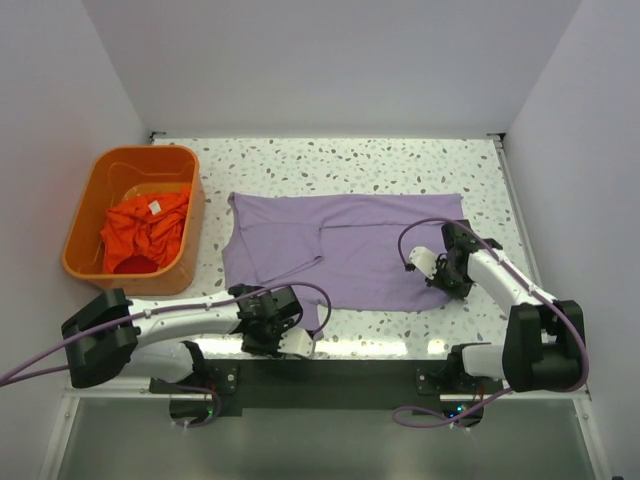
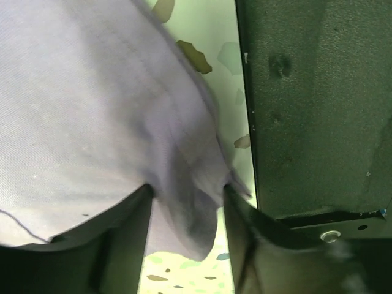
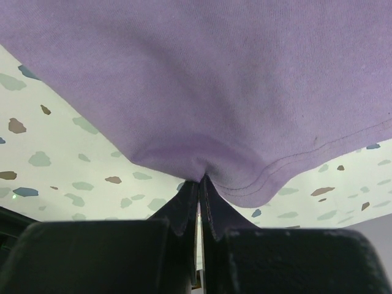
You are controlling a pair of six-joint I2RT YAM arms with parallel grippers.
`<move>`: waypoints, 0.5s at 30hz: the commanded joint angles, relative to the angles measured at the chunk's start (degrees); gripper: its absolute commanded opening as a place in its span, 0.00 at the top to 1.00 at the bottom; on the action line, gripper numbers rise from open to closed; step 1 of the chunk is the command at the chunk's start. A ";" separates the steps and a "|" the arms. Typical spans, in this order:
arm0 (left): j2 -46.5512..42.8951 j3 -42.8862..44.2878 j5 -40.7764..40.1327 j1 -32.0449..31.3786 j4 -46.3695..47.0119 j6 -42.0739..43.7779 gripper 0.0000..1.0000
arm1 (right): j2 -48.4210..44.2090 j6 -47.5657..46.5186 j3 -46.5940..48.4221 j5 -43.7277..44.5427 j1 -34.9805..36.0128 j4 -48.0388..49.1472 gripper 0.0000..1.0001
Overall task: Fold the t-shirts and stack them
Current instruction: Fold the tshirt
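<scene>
The lavender t-shirt (image 1: 350,250) lies spread across the middle of the table, with its left part folded over. My left gripper (image 1: 275,318) is at its near left corner. In the left wrist view the gripper (image 2: 187,190) is closing on a thick fold of the lavender cloth (image 2: 92,122) between its fingers. My right gripper (image 1: 452,270) is at the shirt's near right corner. In the right wrist view it (image 3: 201,180) is pinched shut on the hem of the lavender cloth (image 3: 214,73). The orange-red t-shirt (image 1: 145,230) lies crumpled in the basket.
The orange plastic basket (image 1: 85,215) stands at the table's left side. The table's near edge, a dark rail (image 1: 330,370), runs just behind my left gripper and fills the right side of the left wrist view (image 2: 312,104). White walls enclose the table.
</scene>
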 commanded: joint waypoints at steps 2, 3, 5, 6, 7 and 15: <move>1.90 -2.90 -1.53 -0.21 4.50 -0.70 0.54 | 0.18 -0.38 2.18 0.29 -0.27 -0.48 1.00; 1.02 -2.99 -1.62 -0.12 4.67 -0.70 0.62 | 0.18 -0.46 2.44 0.20 -0.18 -0.65 1.00; -0.64 -2.73 -1.88 0.05 3.37 0.35 0.71 | 0.10 -0.64 2.71 -0.06 -0.18 -0.91 1.00; -1.35 -2.03 -1.19 0.14 2.40 0.79 0.75 | 0.10 -0.73 2.88 -0.33 -0.18 -1.09 1.00; -2.23 -1.15 -0.40 0.23 1.26 1.06 0.80 | 0.18 -0.82 3.06 -0.33 -0.18 -1.79 1.00; -7.33 10.45 5.76 9.27 -8.59 3.25 1.00 | -3.33 -3.89 4.29 -1.91 -0.36 -6.97 1.00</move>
